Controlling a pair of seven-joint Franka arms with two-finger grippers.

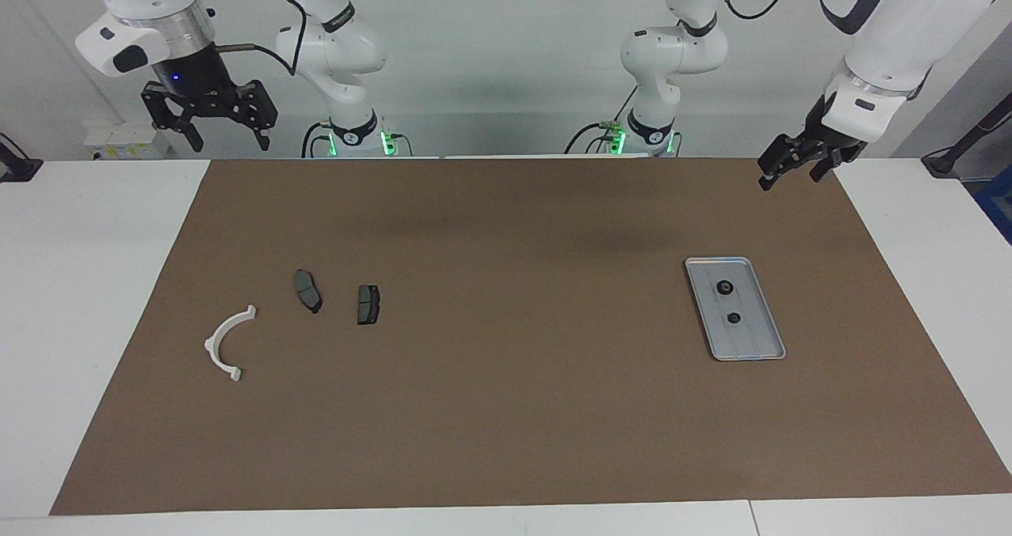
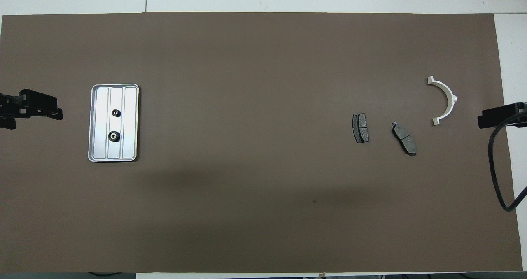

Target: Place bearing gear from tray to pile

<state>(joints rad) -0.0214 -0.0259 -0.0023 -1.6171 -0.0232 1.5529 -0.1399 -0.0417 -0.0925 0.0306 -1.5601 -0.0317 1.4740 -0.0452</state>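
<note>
While both arms wait raised, two bearing gears [image 2: 115, 124] lie in one tray [image 2: 131, 122]; pile [image 1: 312, 315]: one bracket [image 1: 225, 345], two pads [image 2: 404, 138]. Left gripper [image 1: 800, 164] fingers: spread, empty; right gripper [image 1: 228, 137] fingers spread, empty.

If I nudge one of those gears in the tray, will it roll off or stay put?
Probably stays: both gears lie flat in the tray, so sliding seems likelier than rolling. The ridges and raised rim should check a slide. Small and round, they may slip from the fingers.
</note>
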